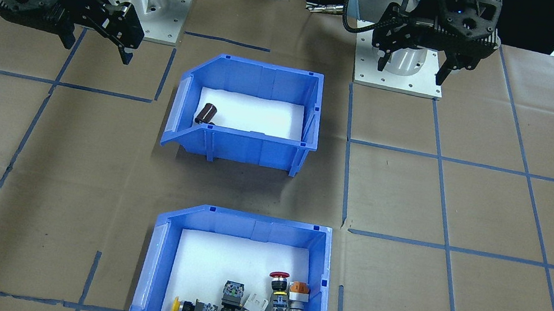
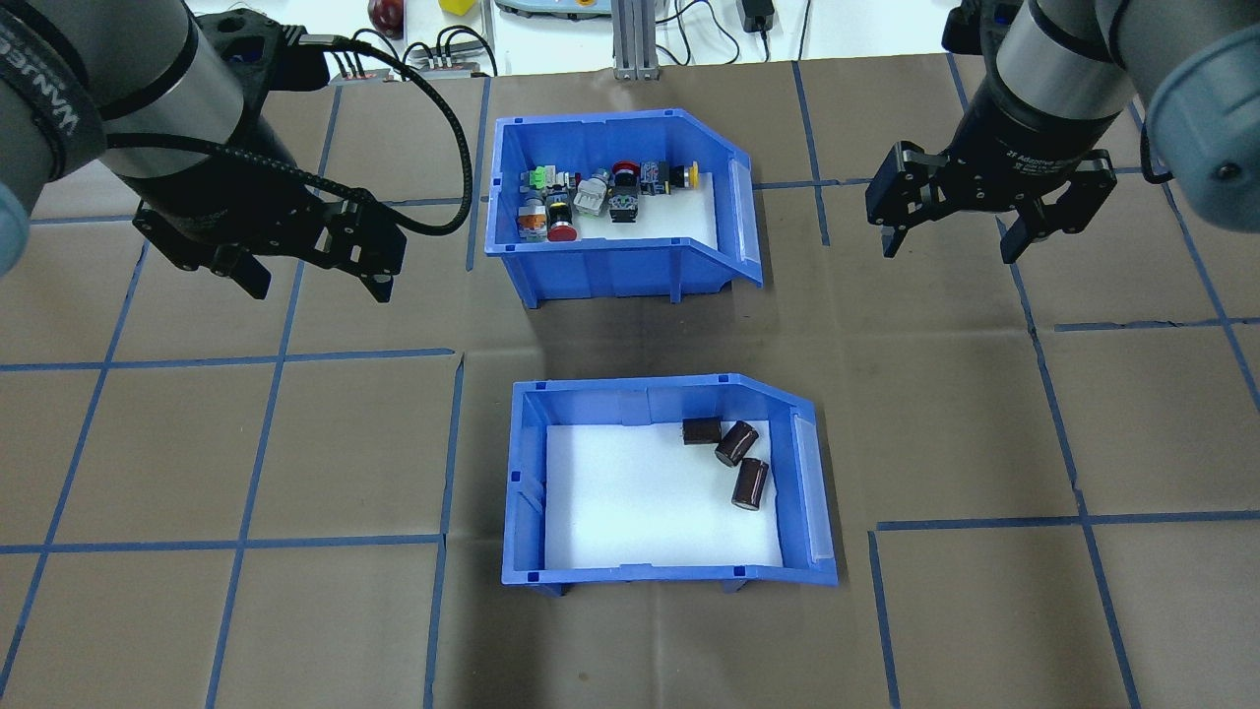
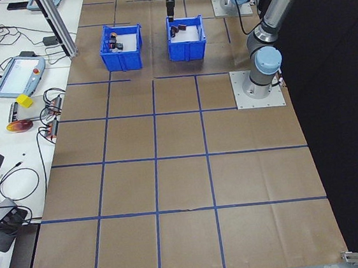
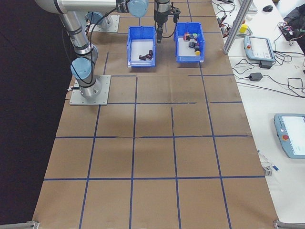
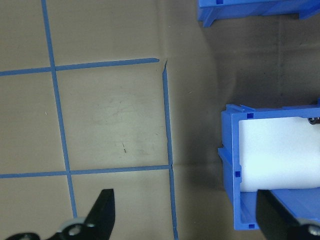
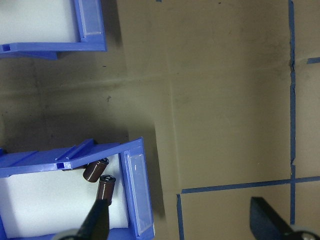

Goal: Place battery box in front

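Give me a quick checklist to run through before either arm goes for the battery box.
1. Left tool open and empty: ok, fingers apart, nothing between them.
2. Right tool open and empty: ok, same state.
3. Both tools clear of the bins: ok, each hangs off to a side above bare table.
4. Right bin picked out: ok, the battery box is the near one with dark batteries on white foam; the switch bin sits beyond it.
5. Batteries settled: ok, three lie loose by the sloped end, none over the rim.
6. Gap between the bins wide enough for a finger: cannot tell.
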Available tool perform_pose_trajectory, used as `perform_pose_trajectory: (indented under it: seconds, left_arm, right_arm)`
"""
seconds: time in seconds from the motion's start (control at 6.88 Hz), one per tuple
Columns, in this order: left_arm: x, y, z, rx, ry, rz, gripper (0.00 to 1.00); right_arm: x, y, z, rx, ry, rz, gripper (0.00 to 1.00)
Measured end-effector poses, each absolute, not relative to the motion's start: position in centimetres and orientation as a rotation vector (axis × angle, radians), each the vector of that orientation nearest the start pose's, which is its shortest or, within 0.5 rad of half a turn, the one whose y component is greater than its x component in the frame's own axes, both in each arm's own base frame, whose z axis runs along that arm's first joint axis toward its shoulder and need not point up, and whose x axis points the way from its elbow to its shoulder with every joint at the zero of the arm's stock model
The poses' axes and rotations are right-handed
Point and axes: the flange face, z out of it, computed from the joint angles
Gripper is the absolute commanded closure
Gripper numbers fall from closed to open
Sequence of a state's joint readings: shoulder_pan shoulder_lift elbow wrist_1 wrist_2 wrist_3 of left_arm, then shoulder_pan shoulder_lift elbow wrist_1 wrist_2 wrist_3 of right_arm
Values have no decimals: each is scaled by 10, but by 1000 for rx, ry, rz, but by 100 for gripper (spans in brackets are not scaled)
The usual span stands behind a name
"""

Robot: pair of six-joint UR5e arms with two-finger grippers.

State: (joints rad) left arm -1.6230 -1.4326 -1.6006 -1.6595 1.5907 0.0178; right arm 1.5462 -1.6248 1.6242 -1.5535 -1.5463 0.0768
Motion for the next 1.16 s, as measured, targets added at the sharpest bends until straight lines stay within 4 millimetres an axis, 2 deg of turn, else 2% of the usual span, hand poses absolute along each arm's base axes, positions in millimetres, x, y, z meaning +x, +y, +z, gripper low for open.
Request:
perform_pose_trajectory:
  seconds: [1.16]
  left_arm:
    - [-154, -428, 528, 113, 3120, -29, 1]
  right_arm:
    - [123, -471, 477, 126, 3127, 54, 0]
